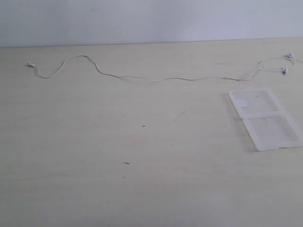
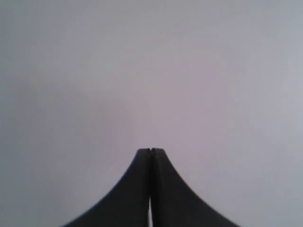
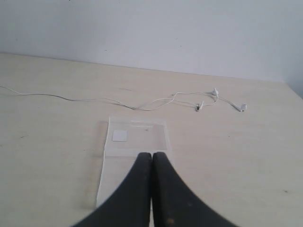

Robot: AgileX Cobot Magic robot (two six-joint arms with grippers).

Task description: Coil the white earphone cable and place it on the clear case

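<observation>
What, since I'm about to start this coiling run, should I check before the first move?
1. White earphone cable in view end to end on the table: ok.
2. Cable free of tangles: ok along the main run, cannot tell at the earbuds.
3. Clear case open flat, cable not touching it: ok.
4. Left gripper open for a grasp: not ok, shut.
5. Right gripper open for a grasp: not ok, shut.
6. Cable in the left wrist view: not ok, only a blank surface.
</observation>
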